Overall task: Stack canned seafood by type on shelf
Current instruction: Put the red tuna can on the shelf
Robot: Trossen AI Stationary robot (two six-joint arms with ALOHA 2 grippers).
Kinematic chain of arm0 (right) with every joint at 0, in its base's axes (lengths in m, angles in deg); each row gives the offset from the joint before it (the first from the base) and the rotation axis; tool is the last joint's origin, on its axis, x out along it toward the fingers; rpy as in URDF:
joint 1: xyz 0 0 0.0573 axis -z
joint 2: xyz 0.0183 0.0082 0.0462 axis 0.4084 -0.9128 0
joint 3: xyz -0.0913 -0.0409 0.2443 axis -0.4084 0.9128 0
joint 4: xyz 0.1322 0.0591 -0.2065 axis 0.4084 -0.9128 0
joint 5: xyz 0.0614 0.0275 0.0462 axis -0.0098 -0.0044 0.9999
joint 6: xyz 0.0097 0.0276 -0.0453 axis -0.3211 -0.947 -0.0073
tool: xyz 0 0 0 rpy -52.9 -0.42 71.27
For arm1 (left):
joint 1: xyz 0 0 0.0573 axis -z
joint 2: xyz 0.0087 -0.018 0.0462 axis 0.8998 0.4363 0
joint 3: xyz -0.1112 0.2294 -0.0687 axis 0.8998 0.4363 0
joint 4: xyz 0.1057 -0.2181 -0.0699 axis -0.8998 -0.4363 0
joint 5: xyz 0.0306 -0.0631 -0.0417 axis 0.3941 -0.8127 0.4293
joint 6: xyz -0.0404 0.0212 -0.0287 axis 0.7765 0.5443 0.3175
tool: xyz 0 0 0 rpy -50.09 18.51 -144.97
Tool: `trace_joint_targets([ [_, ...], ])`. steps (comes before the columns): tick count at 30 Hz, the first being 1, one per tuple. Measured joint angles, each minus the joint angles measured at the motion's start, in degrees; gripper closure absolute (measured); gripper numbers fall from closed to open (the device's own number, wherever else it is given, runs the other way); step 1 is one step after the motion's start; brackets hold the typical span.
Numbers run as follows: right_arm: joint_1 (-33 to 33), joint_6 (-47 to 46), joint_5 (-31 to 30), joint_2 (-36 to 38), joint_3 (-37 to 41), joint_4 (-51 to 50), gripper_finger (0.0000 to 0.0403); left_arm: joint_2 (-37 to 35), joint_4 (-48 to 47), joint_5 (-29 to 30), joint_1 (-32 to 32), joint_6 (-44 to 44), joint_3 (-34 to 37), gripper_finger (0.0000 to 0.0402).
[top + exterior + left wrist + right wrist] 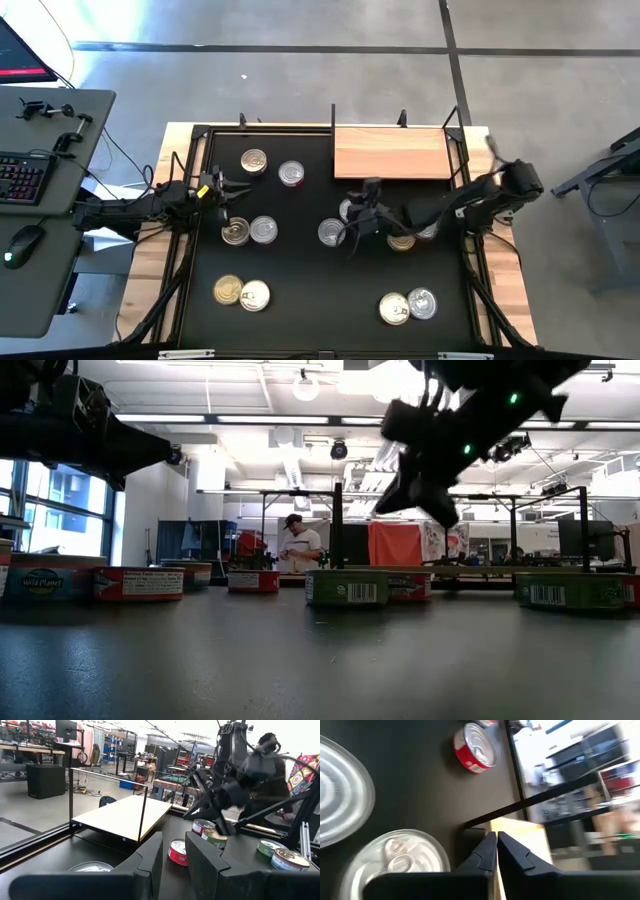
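Silver can half-hidden under right gripper

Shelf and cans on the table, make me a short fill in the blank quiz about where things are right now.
1. The wooden shelf holds ____ cans.
2. The right gripper hangs over the black mat with its fingers ____.
3. The left gripper waits near the mat's ____ edge, seen from above.
4. The can with red sides sits beside a ____-lidded can.

Missing words: no; shut; left; gold
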Motion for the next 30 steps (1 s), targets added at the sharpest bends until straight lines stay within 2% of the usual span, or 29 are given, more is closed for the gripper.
trace_joint_targets([
  [4, 1.66, -12.82, 5.92, 8.27, -0.04, -13.35, 0.0341, 0.00, -0.03, -2.41, 0.00, 1.52, 0.00, 0.0329],
  [7, 3.46, -23.77, 14.17, 13.20, 0.29, -20.06, 0.0293, 0.02, 0.52, -4.40, 0.02, 1.18, 0.02, 0.0329],
  [12, 5.03, -30.33, 35.10, 15.89, 4.63, -18.83, 0.0222, 0.01, 5.36, -4.63, 0.05, -0.71, 0.02, 0.0329],
  [14, 3.47, -31.17, 38.90, 15.48, 6.35, -16.74, 0.0211, 0.44, 7.03, -5.74, 0.40, -3.00, 0.02, 0.0329],
  [16, 1.23, -31.48, 37.92, 14.58, 7.98, -13.06, 0.0209, 1.40, 8.18, -5.97, 1.17, -5.35, 0.02, 0.0331],
  [21, -3.69, -31.30, 29.22, 11.48, 9.16, -5.43, 0.0210, 6.46, 12.94, -4.45, 3.23, -8.24, 0.02, 0.0348],
  [25, -4.81, -31.06, 28.91, 8.96, 9.16, -1.24, 0.0210, 12.23, 16.75, -2.64, 4.62, -9.44, 0.02, 0.0363],
  [30, -4.14, -32.48, 28.97, 7.92, 9.18, -1.28, 0.0210, 19.99, 21.37, -1.18, 5.56, -9.64, -0.11, 0.0375],
])
